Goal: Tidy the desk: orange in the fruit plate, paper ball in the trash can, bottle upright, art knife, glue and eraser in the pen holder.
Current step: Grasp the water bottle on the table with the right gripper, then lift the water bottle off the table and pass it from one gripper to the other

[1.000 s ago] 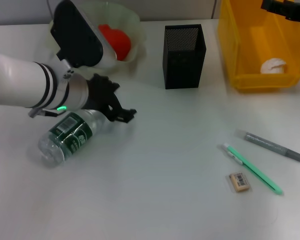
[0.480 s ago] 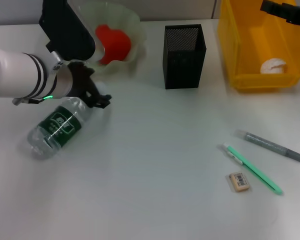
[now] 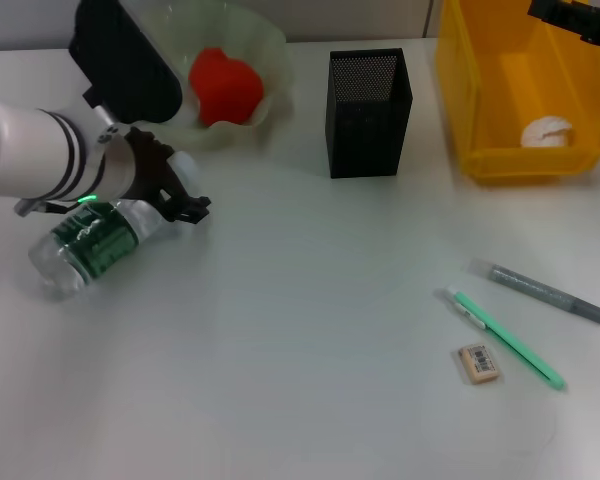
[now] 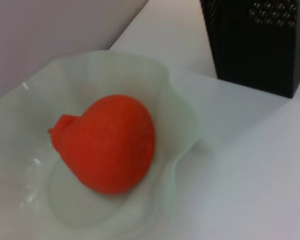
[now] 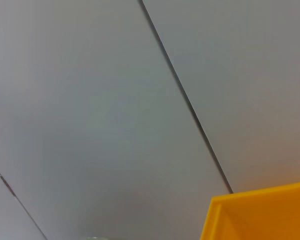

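The left tool hides part of the bottle; the trash can runs off frame.

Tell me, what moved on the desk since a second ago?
The left gripper slid toward the robot's left, taking the bottle with it; the bottle still lies on its side. The orange, paper ball, eraser and pen holder stayed put.
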Robot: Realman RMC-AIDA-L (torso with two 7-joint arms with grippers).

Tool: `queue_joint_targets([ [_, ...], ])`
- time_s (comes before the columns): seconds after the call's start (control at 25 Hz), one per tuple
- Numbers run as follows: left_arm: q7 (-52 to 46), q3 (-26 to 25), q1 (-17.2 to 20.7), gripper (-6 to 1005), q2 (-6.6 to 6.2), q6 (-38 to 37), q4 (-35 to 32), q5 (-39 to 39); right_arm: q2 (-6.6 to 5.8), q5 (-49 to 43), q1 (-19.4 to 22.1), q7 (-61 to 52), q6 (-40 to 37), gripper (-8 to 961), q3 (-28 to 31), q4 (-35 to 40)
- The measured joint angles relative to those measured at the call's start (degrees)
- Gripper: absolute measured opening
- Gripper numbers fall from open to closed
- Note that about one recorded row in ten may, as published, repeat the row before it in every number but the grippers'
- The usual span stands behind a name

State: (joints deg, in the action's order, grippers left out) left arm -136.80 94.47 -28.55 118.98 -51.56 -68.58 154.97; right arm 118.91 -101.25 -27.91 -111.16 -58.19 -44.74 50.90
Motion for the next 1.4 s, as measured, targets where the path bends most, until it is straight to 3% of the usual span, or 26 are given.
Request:
queue_joint_targets([
  [0.68,-1.4,1.6,-4.6,797,0.11,0.6,4.9,0.0,-0.30,0.2,-0.3,0.9,0.5,703,0.6,0.0],
  [1.12,-2.3,1.6,-5.5,697,0.11,-4.4,4.3,1.7,-0.44,0.2,-0.8,2.1,0.6,703,1.9,-0.3],
  [1.2,-2.4,1.6,-5.5,469,0.11,-4.7,3.9,2.0,-0.44,0.2,-0.8,2.2,0.7,703,2.0,-0.3],
  [1.4,-2.4,1.7,-5.7,455,0.11,-4.3,3.9,2.0,-0.44,0.2,-0.8,2.3,0.6,703,2.0,-0.4],
])
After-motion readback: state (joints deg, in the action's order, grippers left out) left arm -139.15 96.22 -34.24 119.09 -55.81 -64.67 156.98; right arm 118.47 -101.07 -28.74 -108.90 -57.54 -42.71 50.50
